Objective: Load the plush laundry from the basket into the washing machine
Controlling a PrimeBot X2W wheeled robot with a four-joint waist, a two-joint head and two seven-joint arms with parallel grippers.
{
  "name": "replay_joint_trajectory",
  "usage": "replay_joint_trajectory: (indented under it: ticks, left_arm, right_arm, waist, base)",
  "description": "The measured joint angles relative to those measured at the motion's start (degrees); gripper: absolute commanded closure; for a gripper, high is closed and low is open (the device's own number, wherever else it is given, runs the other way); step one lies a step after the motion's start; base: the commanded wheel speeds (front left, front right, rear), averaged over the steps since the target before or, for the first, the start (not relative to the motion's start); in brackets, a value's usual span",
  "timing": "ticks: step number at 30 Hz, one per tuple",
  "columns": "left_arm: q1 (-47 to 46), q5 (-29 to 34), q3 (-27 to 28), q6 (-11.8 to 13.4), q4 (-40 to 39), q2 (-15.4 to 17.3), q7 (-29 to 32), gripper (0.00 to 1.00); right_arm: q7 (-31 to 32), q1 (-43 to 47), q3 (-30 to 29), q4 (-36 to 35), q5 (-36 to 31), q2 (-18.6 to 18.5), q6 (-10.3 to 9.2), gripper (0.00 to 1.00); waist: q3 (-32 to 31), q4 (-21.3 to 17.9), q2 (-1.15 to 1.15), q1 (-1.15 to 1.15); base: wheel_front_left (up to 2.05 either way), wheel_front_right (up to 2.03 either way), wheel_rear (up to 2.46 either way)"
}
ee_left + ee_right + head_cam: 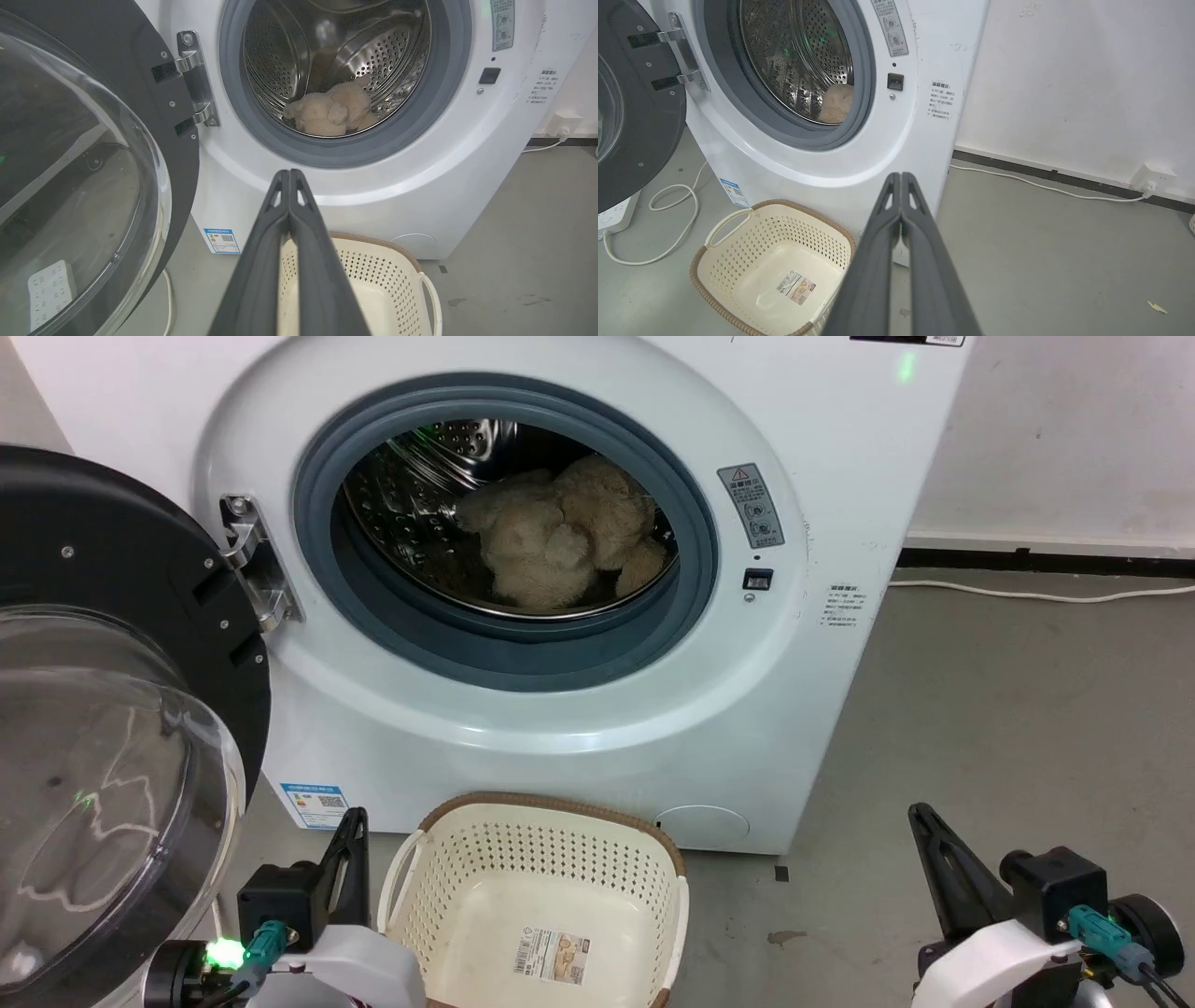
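The beige plush bear (560, 537) lies inside the steel drum of the white washing machine (579, 728), behind the grey rubber ring; the left wrist view shows the bear (329, 113) low in the drum. The cream basket (537, 859) with its brown rim stands on the floor before the washer, holding nothing but a label sticker (555, 954). My left gripper (289, 173) is shut with nothing in it, low at the basket's left (350, 821). My right gripper (901, 176) is shut and holds nothing, well right of the basket (920, 814).
The black-rimmed bubble door (103, 728) hangs wide open at the left, close to my left arm. A white cable (1045, 186) runs along the wall base to a socket (1153, 179). Another cable (668, 224) loops on the floor left of the basket. Grey floor spreads to the right.
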Motion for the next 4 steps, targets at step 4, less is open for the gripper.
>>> replay_joint_trajectory:
  ticks: [4]
  left_arm:
    - [0.0,0.2,0.0,0.0,0.0,0.0,0.0,1.0]
  right_arm:
    - [0.0,0.0,0.0,0.0,0.0,0.0,0.0,1.0]
  waist:
    - [0.0,0.0,0.0,0.0]
  base:
    - [0.0,0.0,0.0]
